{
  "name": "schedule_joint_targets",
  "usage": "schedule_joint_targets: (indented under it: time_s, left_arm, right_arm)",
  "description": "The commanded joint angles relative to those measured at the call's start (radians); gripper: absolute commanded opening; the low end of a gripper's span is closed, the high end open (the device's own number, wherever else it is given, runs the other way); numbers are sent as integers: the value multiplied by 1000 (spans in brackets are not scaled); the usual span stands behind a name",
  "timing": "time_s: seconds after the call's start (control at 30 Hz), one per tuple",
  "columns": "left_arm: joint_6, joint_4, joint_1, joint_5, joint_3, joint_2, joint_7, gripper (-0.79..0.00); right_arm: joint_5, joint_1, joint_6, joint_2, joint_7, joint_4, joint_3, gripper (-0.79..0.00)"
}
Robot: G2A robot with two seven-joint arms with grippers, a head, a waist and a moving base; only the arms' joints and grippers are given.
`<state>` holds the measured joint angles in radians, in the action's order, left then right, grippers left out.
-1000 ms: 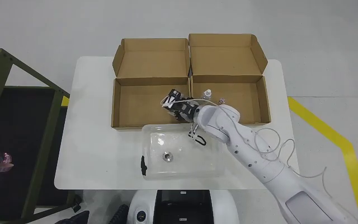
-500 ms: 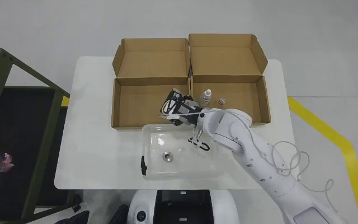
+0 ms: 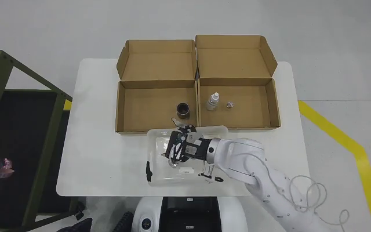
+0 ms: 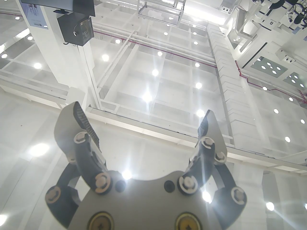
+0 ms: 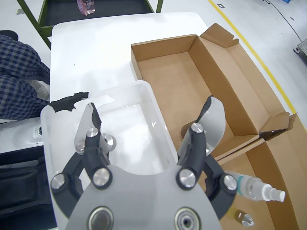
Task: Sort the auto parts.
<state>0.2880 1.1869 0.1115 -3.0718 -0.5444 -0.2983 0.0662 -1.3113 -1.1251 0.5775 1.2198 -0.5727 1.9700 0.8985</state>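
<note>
A brown ring part (image 3: 184, 109) lies in the left cardboard box (image 3: 136, 110). The right box (image 3: 255, 119) holds a small spray bottle (image 3: 213, 101) and a little metal part (image 3: 229, 105). My right gripper (image 3: 177, 148) hangs open over the clear plastic tray (image 3: 217, 165), with nothing between its fingers. A round metal part (image 5: 109, 141) rests on the tray floor just beside one finger (image 5: 92, 117) of the right gripper (image 5: 153, 113). My left gripper (image 4: 144, 120) is open and points up at the ceiling.
The two boxes stand side by side at the back with their lids (image 3: 156, 58) folded back. The tray (image 5: 154, 101) sits close against the left box (image 5: 191, 84). Black tape (image 5: 67, 101) marks the tray's corner. A green cart (image 3: 23, 145) stands left of the table.
The right gripper, earlier shut on the brown ring over the left box, has let it go there. It has pulled back over the tray and now stands open.
</note>
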Motion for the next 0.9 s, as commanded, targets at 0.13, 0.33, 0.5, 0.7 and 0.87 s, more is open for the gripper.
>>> schedule_joint_targets:
  time_s: [0.13, 0.33, 0.5, 0.7, 0.87]
  left_arm:
    - [0, 0, 0, 0, 0, 0, 0, 0]
    - [0, 0, 0, 0, 0, 0, 0, 0]
    - [0, 0, 0, 0, 0, 0, 0, 0]
    - [0, 0, 0, 0, 0, 0, 0, 0]
    - [0, 0, 0, 0, 0, 0, 0, 0]
  right_arm:
    - [-96, -61, 34, -12, 31, 23, -11, -89]
    - [-160, -84, 59, -17, 55, 11, -30, -86]
    - [-176, -73, 71, -15, 55, -21, -52, -95]
    - [-169, -34, 85, -5, 30, -74, -86, -102]
    - [-170, -9, 93, 3, 10, -112, -113, -123]
